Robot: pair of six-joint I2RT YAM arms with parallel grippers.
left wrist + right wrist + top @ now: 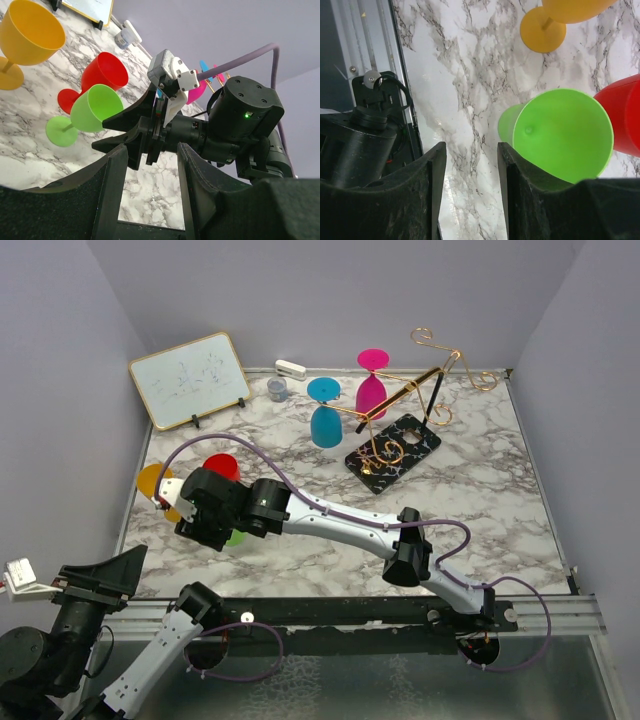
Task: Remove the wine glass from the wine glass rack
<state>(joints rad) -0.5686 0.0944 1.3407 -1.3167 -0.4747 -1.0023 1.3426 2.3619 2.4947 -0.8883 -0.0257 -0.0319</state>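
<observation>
The wine glass rack [425, 380] of gold wire stands on a black patterned base [395, 452] at the back right. A blue wine glass [325, 418] and a pink wine glass [372, 388] hang on its arms. A green wine glass [560, 132] stands upright on the marble, touching or nearly touching the outside of one finger of my right gripper [470, 147]. That gripper is open and empty at the table's left [190, 528]. My left gripper [150, 150] is open and empty, raised at the near left [125, 565], facing the right gripper.
A red glass [102, 75] and an orange glass [30, 32] stand behind the green glass [95, 107]. A small whiteboard [190, 378], a grey cup [277, 390] and a white eraser [290, 368] sit at the back. Purple walls enclose the table.
</observation>
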